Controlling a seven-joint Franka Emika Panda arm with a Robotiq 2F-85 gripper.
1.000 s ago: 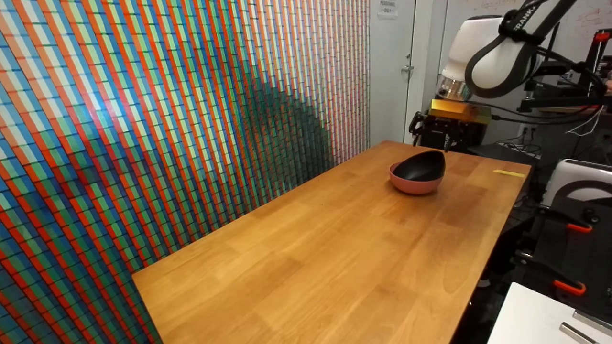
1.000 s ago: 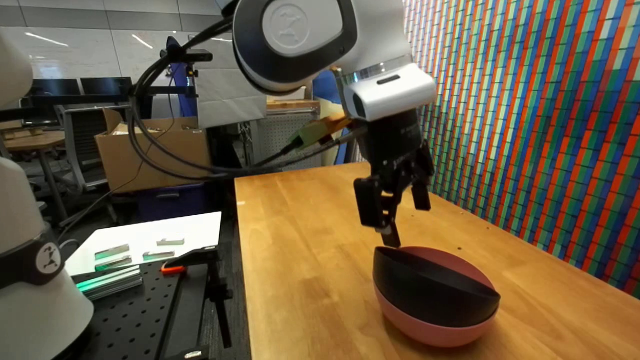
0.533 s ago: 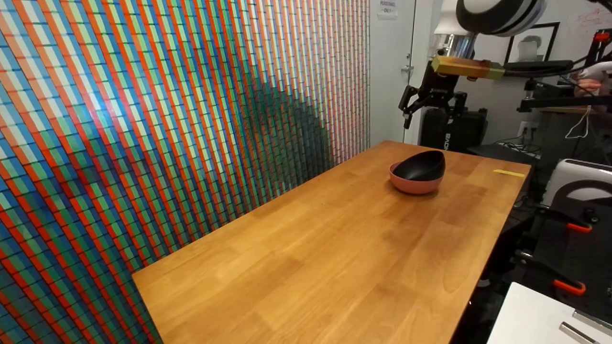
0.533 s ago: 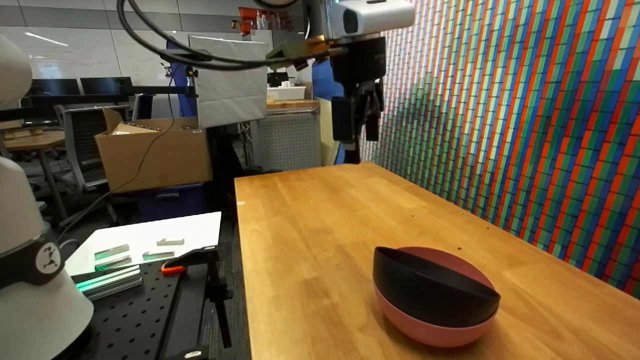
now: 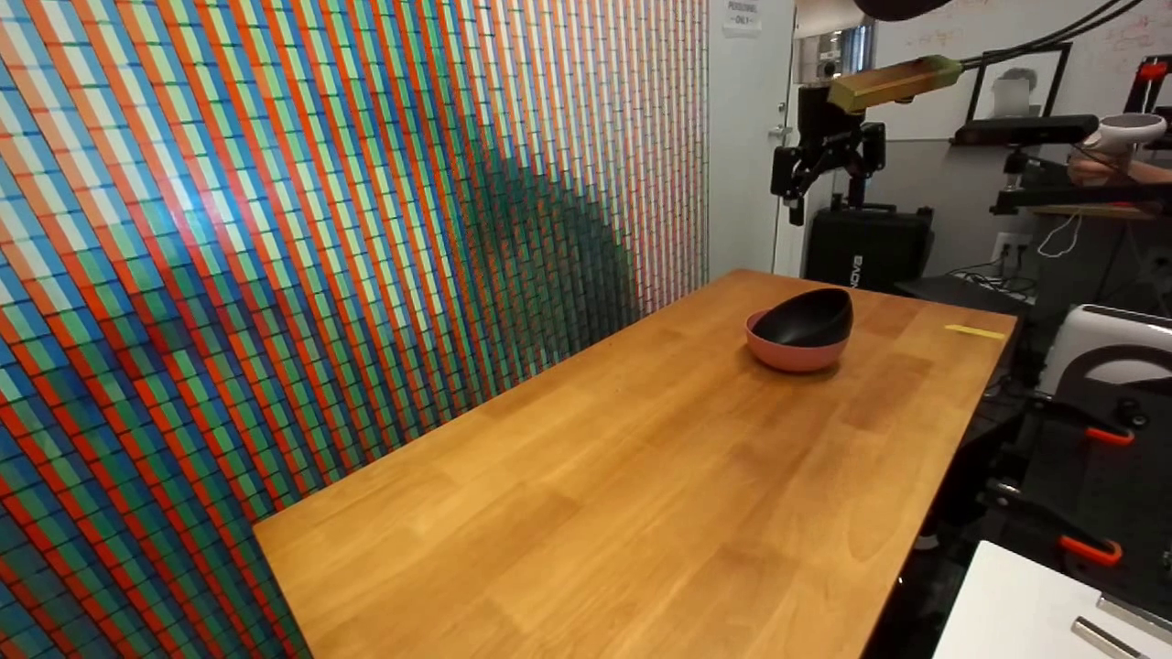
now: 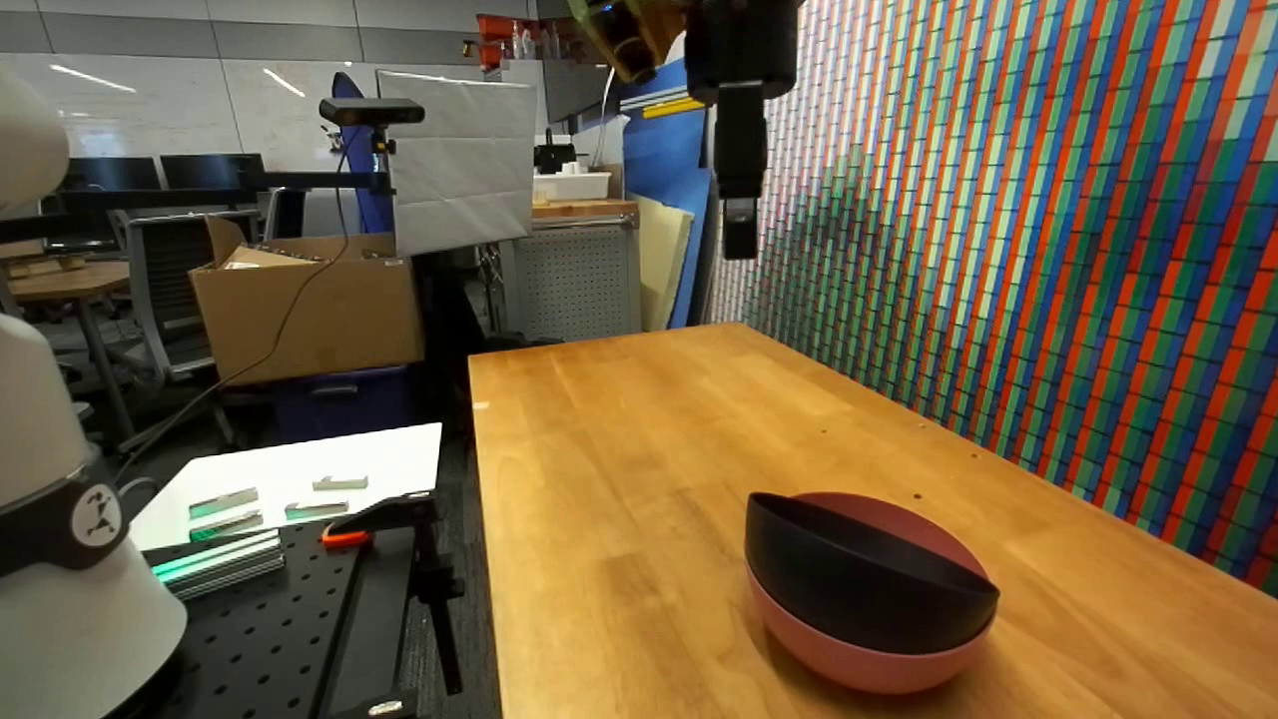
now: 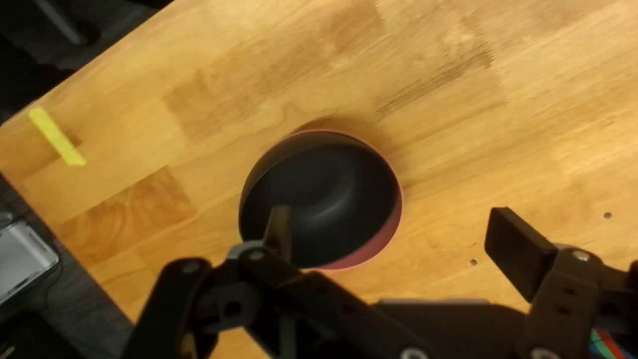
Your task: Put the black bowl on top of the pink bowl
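Observation:
The black bowl [image 5: 806,318] rests tilted inside the pink bowl [image 5: 795,357] on the wooden table. In an exterior view the black bowl [image 6: 869,579] leans with one rim raised, above the pink bowl [image 6: 869,664]. In the wrist view the black bowl [image 7: 324,199] covers most of the pink bowl [image 7: 381,242], which shows as a crescent at the lower right. My gripper [image 5: 827,206] is open and empty, well above the table and apart from both bowls. Its fingers stand wide apart in the wrist view [image 7: 391,219].
A striped, tiled wall [image 6: 998,250] runs along one long side of the table [image 5: 641,458]. Yellow tape [image 5: 974,331] marks a table corner. A white board [image 6: 300,479] with metal pieces stands beside the table. A camera on a stand [image 6: 371,112] is at the back.
My gripper has risen from close to the bowls to high above the table and has turned to point more straight down. The bowls have not moved.

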